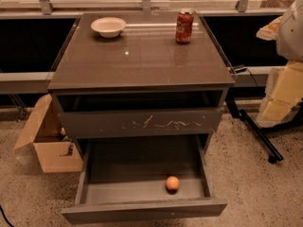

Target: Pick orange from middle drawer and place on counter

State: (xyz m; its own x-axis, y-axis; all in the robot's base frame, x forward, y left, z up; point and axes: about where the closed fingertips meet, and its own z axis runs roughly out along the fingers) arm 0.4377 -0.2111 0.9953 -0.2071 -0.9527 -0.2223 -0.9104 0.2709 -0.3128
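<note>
Speckled stone-look flooring [265,193] surrounds a dark drawer cabinet [66,105] that stands in front of a low window ledge [28,79], and only one camera view covers the scene. At its right edge a pale, rounded shape [291,32] juts in beside the cabinet's top; it is part of the gripper. The gripper's fingers are spread, and nothing shows it holding anything. The counter [142,60], glossy and grey-brown, carries a white bowl [108,27] near its back left corner and a red soda can [184,26] upright near the back right, the two well apart. Below the slab, a drawer front with pale scratches [142,123] stands slightly out from the cabinet. Beneath it the middle drawer [118,174] is pulled far out, with its plain front panel nearest the camera. The orange [172,183] rests on that drawer's smooth grey floor, towards the front right, near the front panel and apart from the side wall. On the floor to the left sits an open cardboard box [47,145], partly behind the cabinet. To the right are a black angled stand leg [255,131] and some yellowish blocks [284,93].
</note>
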